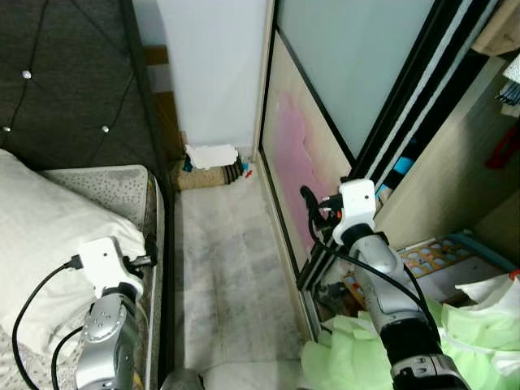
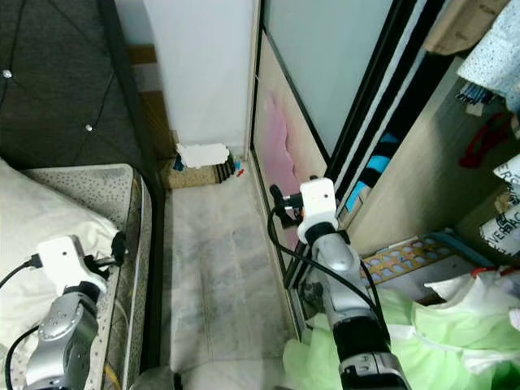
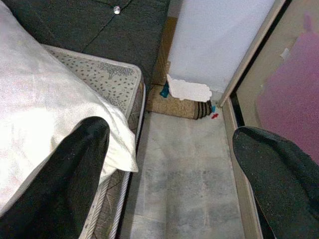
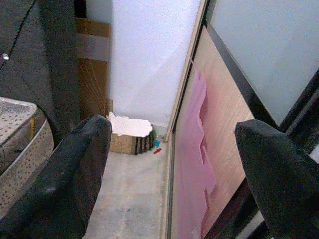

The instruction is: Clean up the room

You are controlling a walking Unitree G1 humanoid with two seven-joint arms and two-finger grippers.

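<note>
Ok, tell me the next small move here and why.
Probably step forward along the floor strip toward the rolled mat and white scrap at the far wall. Both the left pincer and right pincer are open, hold nothing, and the clutter lies well beyond them.

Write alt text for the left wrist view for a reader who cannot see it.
The left tool, its two black fingers spread wide and holding nothing, looks down a narrow strip of pale floor between a bed and a sliding wardrobe door. A white pillow lies on the patterned mattress; a rolled mat topped with white paper sits against the far wall.
</note>
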